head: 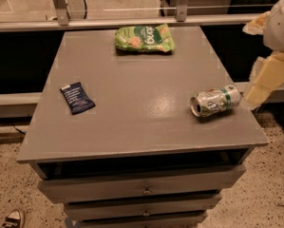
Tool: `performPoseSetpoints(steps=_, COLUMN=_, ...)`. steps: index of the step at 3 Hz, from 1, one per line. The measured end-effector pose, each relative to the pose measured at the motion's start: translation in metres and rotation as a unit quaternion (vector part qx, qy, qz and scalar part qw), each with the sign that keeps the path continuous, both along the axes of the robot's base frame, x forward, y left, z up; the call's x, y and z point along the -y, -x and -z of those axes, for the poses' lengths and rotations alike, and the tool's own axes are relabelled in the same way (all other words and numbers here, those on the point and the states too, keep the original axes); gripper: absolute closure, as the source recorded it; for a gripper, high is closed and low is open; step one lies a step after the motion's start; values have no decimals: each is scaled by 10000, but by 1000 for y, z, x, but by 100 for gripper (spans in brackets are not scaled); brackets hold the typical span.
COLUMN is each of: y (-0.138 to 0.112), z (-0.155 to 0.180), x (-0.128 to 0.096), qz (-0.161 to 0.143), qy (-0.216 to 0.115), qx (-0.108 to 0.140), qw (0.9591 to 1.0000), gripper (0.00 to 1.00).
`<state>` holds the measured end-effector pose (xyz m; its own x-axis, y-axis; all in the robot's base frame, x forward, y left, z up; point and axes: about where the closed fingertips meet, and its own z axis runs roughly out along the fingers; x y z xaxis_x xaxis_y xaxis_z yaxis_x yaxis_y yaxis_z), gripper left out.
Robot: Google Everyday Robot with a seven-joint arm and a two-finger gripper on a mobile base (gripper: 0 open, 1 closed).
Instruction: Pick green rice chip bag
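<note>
The green rice chip bag (145, 38) lies flat at the far middle of the grey table (132, 127). It is bright green with white lettering and pictures of pale round crackers. My gripper (261, 87) hangs beside the table's right edge, close to the silver-green can and far from the bag. It holds nothing that I can see. The arm's white and cream parts fill the upper right corner of the view.
A silver-green drink can (215, 101) lies on its side near the table's right edge. A small dark blue wrapper (77, 98) lies at the left. Drawers (144, 189) sit under the tabletop. A metal rail (132, 22) runs behind the table.
</note>
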<state>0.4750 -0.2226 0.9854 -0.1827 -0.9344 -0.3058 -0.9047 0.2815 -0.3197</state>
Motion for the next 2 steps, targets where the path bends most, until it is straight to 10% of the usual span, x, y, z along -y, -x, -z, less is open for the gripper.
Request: performPoseSetpoints(steps=2, y=-92, z=23, x=-40, qz=-127, qy=-900, qx=500, qw=9946, gripper=0)
